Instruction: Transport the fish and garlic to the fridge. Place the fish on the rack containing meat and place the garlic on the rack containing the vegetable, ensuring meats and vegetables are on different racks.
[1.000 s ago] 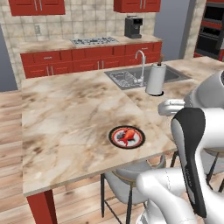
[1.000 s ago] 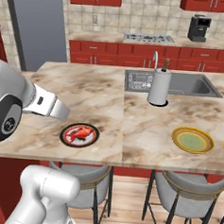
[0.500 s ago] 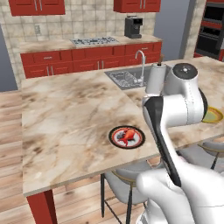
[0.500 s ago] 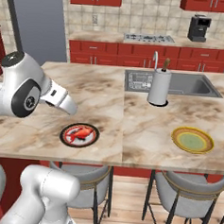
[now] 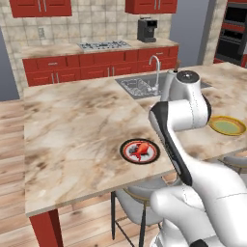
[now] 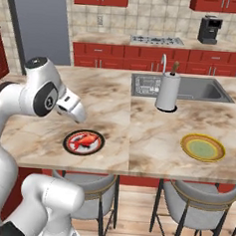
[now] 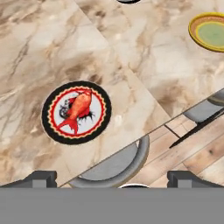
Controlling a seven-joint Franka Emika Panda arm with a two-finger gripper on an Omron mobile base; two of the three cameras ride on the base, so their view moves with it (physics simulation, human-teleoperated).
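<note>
The fish [image 7: 78, 108] is bright red-orange and lies on a small round plate [image 7: 101, 123] with a black and red rim, near the island counter's front edge. It shows too in the base views as the fish [image 5: 141, 150] and the fish [image 6: 85, 140]. My gripper [image 6: 79, 115] hangs above the counter, just up and left of the plate, and points down at it. In the hand view the gripper [image 7: 113, 177] is open, its fingertips [image 7: 42, 177] set wide apart with nothing between them. The garlic and the fridge are out of view.
A yellow-green plate [image 6: 203, 147] lies at the counter's right. A paper towel roll [image 6: 168, 91] stands by the sink [image 6: 194, 88]. Bar stools [image 6: 193, 205] stand under the front edge. My own arm [image 5: 178, 116] blocks the counter's middle in the left base view.
The arm has swung up from the side and now stands over the counter, with the hand carried closer to the fish plate. The jaws stayed open. The fish has not moved.
</note>
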